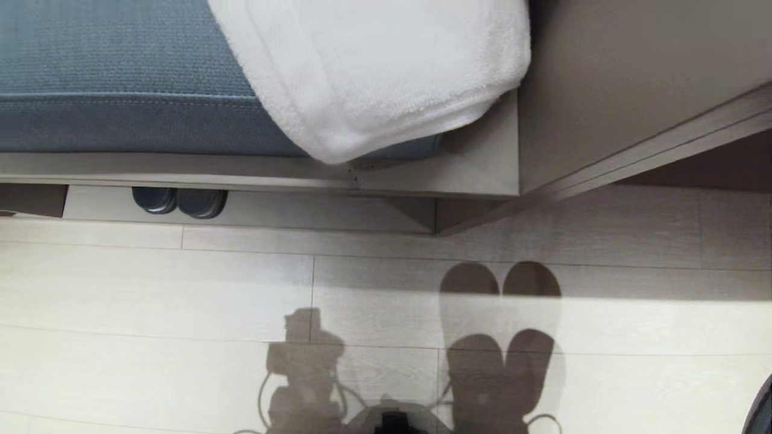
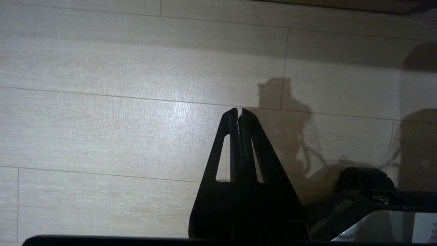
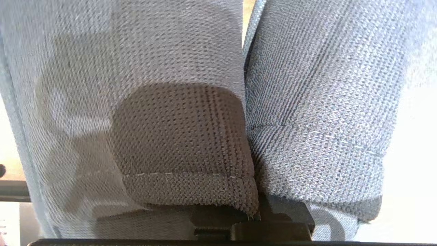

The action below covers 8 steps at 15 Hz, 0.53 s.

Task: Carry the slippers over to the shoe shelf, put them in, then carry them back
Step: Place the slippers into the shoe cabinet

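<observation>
Right end effector (image 3: 254, 208) clamped on the slippers (image 3: 211, 119), the woven grey pair filling the right wrist view.
Left end effector (image 2: 239, 114) hangs over the pale floor (image 2: 102, 102), fingers together. Ahead, another dark pair (image 1: 179, 201) sits in the shoe shelf (image 1: 301, 208) beneath a blue cushion (image 1: 114, 72) and white towel (image 1: 374, 66).

Wide pale wood floor (image 1: 151, 301) open in the near half, low shoe shelf (image 1: 253, 208) opening at far left under the bench, a dark pair of shoes (image 1: 179, 201) inside toward its left, room to their right, white towel (image 1: 374, 72) overhanging the bench edge above, desk panel (image 1: 603, 90) blocking far right.
</observation>
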Tool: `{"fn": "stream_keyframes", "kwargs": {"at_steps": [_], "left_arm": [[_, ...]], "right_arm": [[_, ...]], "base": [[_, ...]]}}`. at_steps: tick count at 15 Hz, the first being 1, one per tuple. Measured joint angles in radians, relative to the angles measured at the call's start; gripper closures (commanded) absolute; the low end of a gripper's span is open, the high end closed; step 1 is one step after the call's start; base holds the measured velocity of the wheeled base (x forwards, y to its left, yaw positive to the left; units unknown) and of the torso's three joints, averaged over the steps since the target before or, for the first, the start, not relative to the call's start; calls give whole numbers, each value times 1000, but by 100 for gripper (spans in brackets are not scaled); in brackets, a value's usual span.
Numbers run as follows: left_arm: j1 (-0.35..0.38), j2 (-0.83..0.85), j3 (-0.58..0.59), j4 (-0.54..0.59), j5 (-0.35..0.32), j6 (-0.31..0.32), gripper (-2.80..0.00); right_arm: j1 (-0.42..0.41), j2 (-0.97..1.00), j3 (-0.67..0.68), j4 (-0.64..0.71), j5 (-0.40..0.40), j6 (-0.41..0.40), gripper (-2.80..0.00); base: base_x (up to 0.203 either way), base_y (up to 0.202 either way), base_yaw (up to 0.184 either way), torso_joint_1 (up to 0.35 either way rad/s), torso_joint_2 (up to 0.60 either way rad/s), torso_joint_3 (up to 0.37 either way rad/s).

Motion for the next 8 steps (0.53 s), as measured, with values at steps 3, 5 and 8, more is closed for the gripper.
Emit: {"fn": "stream_keyframes", "kwargs": {"at_steps": [3, 5, 8], "left_arm": [[0, 0, 0, 0, 0, 0, 0], [0, 0, 0, 0, 0, -1, 0], [0, 0, 0, 0, -1, -1, 0]], "right_arm": [[0, 0, 0, 0, 0, 1, 0], [0, 0, 0, 0, 0, 1, 0], [0, 0, 0, 0, 0, 0, 0]], "base": [[0, 0, 0, 3, 3, 199], [0, 0, 0, 4, 2, 202], [0, 0, 0, 3, 2, 199]]}}
